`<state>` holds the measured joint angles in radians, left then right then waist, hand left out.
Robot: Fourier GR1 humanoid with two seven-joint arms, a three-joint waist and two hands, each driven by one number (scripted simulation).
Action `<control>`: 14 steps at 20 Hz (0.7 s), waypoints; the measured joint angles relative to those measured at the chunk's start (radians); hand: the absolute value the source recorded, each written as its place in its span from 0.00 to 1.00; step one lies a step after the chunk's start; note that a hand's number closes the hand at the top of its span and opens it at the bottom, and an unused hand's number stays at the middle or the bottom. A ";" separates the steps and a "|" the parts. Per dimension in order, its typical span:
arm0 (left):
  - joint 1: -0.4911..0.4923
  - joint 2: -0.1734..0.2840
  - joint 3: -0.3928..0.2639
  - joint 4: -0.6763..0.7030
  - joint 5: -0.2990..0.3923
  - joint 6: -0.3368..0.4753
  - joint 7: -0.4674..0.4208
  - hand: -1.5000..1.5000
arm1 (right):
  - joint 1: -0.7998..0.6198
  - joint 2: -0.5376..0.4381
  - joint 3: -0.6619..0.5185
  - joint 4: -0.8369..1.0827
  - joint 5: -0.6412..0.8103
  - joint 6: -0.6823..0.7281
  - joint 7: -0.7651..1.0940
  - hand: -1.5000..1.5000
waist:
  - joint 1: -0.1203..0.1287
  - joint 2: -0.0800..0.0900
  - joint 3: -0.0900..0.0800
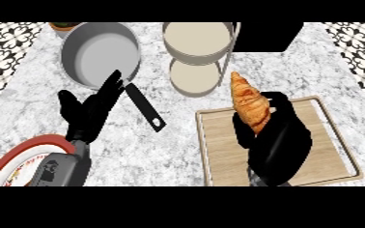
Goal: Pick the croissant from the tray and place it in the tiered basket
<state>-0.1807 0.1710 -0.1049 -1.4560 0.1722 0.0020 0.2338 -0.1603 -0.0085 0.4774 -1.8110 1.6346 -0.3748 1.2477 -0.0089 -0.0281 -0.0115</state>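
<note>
right hand (279,142) grips croissant (249,104) over tray (214,145); marble counter (178,145).

what the marble counter carries

we see a white-grey marbled counter (178,125). beyond our left hand (89,111) sits a grey pan (100,53), its black handle running just beside that hand. under our right hand (274,140) lies a wooden tray (221,145). beyond it stands the tiered basket (197,53).
</note>
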 measured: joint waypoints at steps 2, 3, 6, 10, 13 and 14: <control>-0.002 -0.004 -0.005 0.003 -0.001 -0.001 0.003 0.50 | -0.037 0.000 0.003 -0.018 0.030 0.040 0.009 1.00 | 0.004 0.003 0.000; 0.000 -0.004 -0.006 0.003 0.001 -0.004 0.001 0.50 | -0.057 0.000 -0.002 -0.025 0.040 0.060 0.012 1.00 | 0.009 0.004 0.000; -0.009 -0.010 -0.014 0.001 -0.001 -0.006 0.005 0.50 | -0.116 -0.001 -0.018 -0.034 0.051 0.123 0.017 1.00 | 0.019 0.009 0.001; -0.016 -0.014 -0.020 0.003 -0.003 -0.010 -0.001 0.50 | -0.204 -0.001 -0.063 -0.029 0.044 0.201 0.014 1.00 | 0.036 0.016 0.002; -0.016 -0.018 -0.025 0.004 -0.004 -0.014 -0.002 0.50 | -0.287 0.000 -0.124 -0.021 0.029 0.252 0.009 1.00 | 0.049 0.019 0.003; -0.015 -0.018 -0.027 0.003 -0.003 -0.016 -0.002 0.50 | -0.317 0.000 -0.149 -0.012 0.025 0.268 0.007 1.00 | 0.055 0.020 0.004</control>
<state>-0.1958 0.1531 -0.1318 -1.4532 0.1689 -0.0143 0.2323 -0.4774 -0.0085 0.3281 -1.8231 1.6600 -0.1071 1.2547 0.0464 -0.0079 -0.0080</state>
